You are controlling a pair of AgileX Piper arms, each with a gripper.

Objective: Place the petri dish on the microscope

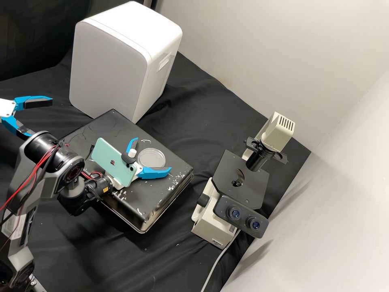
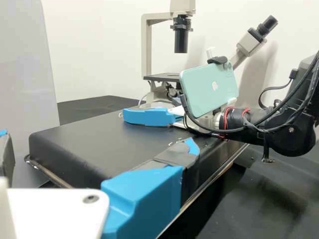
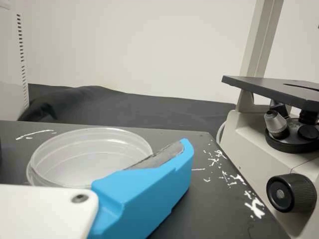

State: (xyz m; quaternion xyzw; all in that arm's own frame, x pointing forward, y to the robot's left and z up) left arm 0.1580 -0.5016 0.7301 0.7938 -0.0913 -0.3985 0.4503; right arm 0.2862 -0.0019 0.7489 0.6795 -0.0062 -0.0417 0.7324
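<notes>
Right gripper spread open, straddling the petri dish on the black slab | nothing gripped | I'd pinch the rim gently, lift level, then cross to the microscope stage | left gripper unclenched, well aside

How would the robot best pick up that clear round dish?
By the low rim wall of the clear round plastic petri dish, across its width, coming in low from the side. It lies flat on the scuffed black slab, and the open blue fingers of the right gripper straddle it.
</notes>
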